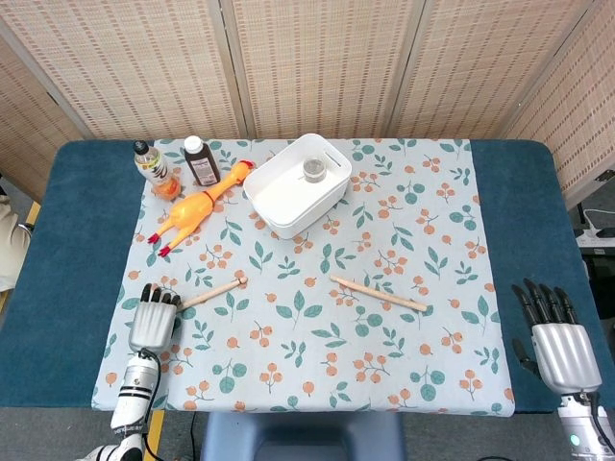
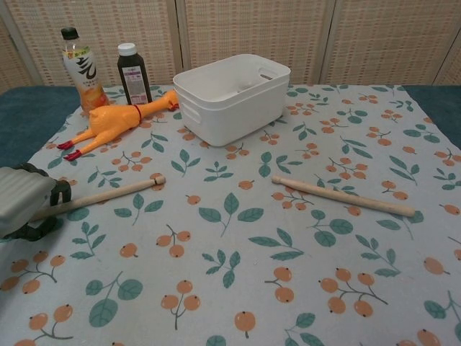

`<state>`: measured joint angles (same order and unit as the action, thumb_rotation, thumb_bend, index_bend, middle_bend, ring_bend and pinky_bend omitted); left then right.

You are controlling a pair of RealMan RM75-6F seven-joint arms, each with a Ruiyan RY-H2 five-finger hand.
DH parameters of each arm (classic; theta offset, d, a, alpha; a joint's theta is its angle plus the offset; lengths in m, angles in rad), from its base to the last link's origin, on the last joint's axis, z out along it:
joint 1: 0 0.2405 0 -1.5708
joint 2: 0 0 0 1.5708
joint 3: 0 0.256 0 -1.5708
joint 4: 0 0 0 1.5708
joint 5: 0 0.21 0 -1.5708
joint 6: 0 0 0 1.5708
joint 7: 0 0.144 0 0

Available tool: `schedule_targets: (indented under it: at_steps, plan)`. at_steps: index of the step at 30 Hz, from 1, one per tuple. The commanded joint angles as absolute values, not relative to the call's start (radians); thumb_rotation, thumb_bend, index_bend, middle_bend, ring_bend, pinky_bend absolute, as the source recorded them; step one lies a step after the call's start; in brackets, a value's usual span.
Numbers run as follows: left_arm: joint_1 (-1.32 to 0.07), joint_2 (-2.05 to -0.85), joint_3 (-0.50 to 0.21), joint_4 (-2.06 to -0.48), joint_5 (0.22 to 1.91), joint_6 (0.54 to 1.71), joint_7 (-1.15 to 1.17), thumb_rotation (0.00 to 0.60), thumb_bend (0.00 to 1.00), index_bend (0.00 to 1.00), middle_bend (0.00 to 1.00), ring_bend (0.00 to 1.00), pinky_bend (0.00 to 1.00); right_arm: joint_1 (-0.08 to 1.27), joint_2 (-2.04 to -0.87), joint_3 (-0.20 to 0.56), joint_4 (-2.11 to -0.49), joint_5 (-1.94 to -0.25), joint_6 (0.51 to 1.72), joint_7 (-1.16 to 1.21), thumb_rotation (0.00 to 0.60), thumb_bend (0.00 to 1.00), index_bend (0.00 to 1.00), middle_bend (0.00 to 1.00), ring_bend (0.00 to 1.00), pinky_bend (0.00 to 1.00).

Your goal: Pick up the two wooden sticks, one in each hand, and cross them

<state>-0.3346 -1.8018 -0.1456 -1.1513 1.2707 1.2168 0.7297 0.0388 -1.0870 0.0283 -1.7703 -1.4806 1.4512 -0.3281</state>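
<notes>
While the left hand point(image 1: 152, 323) lies low over the near-left part of the leaf-and-berry patterned tablecloth point(image 1: 317, 365), its dark fingers point(image 2: 59, 192) curl around the near end of the left pale wooden stick point(image 1: 213, 292), which slants away from it toward the middle of the table and ends in a small knob. Seen from the chest camera, that stick's shaft point(image 2: 108, 195) runs out from under the hand's grey back point(image 2: 21, 202), and its far part lies on the cloth; whether the gripped end has left the cloth I cannot tell. Across the table, the right pale wooden stick point(image 1: 379, 294) lies flat on the cloth right of centre, slanting from upper left to lower right, well apart from both hands and from the other stick. Off the cloth's near-right corner, the right hand point(image 1: 557, 344) sits over the dark blue table cover point(image 1: 524, 211), its dark fingers straight and slightly spread, holding nothing; only the head camera shows it. Toward the back of the table stands a white rectangular plastic bin point(image 1: 296, 185) with a small round grey object point(image 1: 313, 171) inside it. Just left of the bin lies a yellow-orange rubber chicken toy point(image 1: 197, 206), and behind that stand a dark brown bottle with a white cap point(image 1: 200, 161) and a clear bottle of orange drink with a black cap point(image 1: 153, 169), side by side near the cloth's far-left corner.
</notes>
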Motion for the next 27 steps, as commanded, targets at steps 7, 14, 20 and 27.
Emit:
schedule_targets:
  at_steps: [7, 14, 20, 27]
  plan:
    - [-0.355, -1.819, -0.151, -1.106, 1.246, 1.215, 0.723, 0.6, 0.47, 0.65, 0.7, 0.39, 0.18, 0.041, -1.088, 0.03, -1.771, -1.469, 1.449, -0.33, 0.6, 0.32, 0.0, 0.0, 0.0, 0.0]
    - [-0.355, -1.809, -0.115, -1.071, 1.309, 1.251, 0.64, 0.6, 0.57, 0.79, 0.84, 0.48, 0.19, 0.05, -1.11, 0.022, -1.766, -1.471, 1.431, -0.343, 0.6, 0.32, 0.0, 0.0, 0.0, 0.0]
    - [-0.336, -1.747, -0.084, -1.075, 1.384, 1.313, 0.515, 0.6, 0.61, 0.8, 0.86, 0.51, 0.2, 0.104, -1.169, 0.022, -1.729, -1.457, 1.334, -0.346, 0.6, 0.32, 0.0, 0.0, 0.0, 0.0]
    - [-0.314, -1.673, -0.047, -1.114, 1.484, 1.411, 0.412, 0.6, 0.61, 0.81, 0.87, 0.52, 0.2, 0.238, -1.251, 0.094, -1.779, -1.311, 1.179, -0.53, 0.6, 0.32, 0.1, 0.08, 0.0, 0.0]
